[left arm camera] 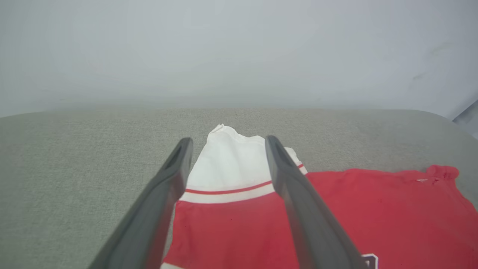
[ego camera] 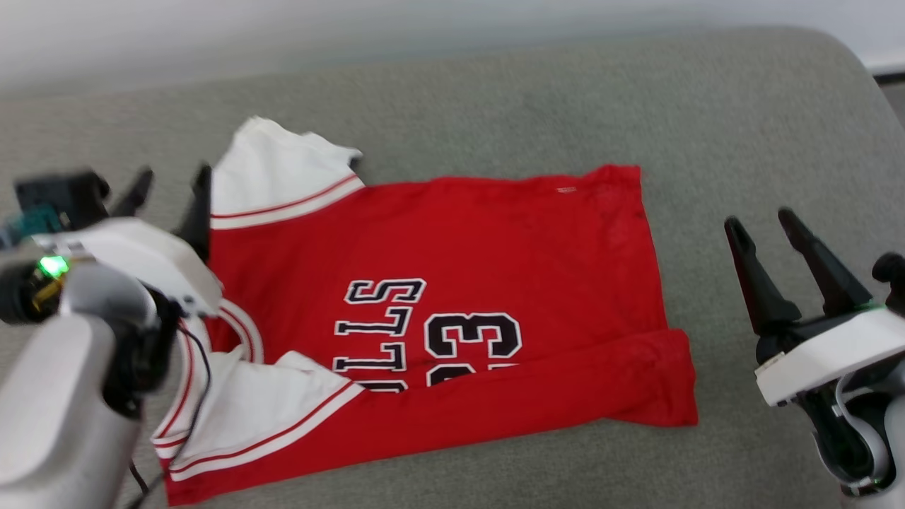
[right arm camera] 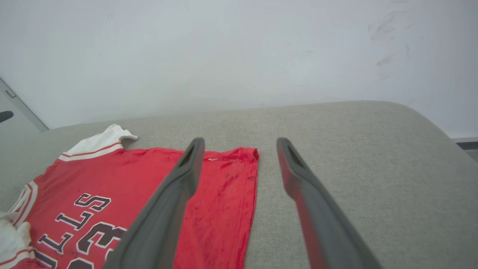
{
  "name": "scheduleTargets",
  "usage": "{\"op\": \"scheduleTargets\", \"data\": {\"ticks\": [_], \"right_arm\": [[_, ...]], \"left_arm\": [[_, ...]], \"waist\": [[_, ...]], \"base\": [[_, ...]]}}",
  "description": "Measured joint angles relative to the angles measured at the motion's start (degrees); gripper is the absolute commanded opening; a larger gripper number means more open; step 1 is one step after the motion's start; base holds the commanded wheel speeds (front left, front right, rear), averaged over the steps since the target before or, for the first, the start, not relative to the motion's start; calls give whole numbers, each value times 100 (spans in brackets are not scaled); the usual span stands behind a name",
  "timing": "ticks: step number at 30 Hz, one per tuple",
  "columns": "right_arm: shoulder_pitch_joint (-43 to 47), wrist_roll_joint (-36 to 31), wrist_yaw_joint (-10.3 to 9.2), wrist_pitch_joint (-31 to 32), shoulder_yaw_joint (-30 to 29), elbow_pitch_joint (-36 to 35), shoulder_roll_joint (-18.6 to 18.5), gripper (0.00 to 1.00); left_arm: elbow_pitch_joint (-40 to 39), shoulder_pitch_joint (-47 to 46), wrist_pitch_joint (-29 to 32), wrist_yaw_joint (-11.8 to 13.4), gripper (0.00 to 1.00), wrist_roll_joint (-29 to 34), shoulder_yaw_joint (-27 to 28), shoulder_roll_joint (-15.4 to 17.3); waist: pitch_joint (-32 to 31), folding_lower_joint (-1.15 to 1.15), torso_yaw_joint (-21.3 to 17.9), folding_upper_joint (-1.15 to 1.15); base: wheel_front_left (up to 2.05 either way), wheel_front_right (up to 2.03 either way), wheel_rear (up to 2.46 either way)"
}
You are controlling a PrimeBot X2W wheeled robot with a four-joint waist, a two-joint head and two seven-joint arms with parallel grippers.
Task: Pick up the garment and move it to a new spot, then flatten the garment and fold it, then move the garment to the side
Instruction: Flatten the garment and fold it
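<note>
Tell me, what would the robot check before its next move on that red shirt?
1. Open left gripper: ok, empty.
2. Open right gripper: ok, empty, over the cushion beside the hem.
3. Near edge of the shirt folded over: ok, it covers part of the lettering.
4. Far sleeve framed between the left fingers: ok.
5. Sleeves flat: not ok; far sleeve and near sleeve are rumpled.
6. Left gripper's gap above the cloth: cannot tell.
</note>
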Motion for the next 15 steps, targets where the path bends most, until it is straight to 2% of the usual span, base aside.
{"op": "scheduleTargets", "data": {"ticks": [5, 10, 15], "right_arm": [[-285, 3, 0, -47, 62, -172, 54, 100], [-472, 59, 0, -155, 145, -211, 130, 100], [-622, 172, 0, -322, 327, -216, 210, 100]], "left_arm": [[479, -911, 695, -307, 100, -142, -37, 252], [904, -1835, 1764, -613, 100, -367, -70, 656], [1116, -2635, 2953, -708, 100, -512, -121, 1133]], "waist": [[446, 0, -298, 0], [878, 0, -589, 0], [1297, 0, -888, 0]], "base": [[0, 0, 0], [0, 0, 0], [0, 0, 0]]}}
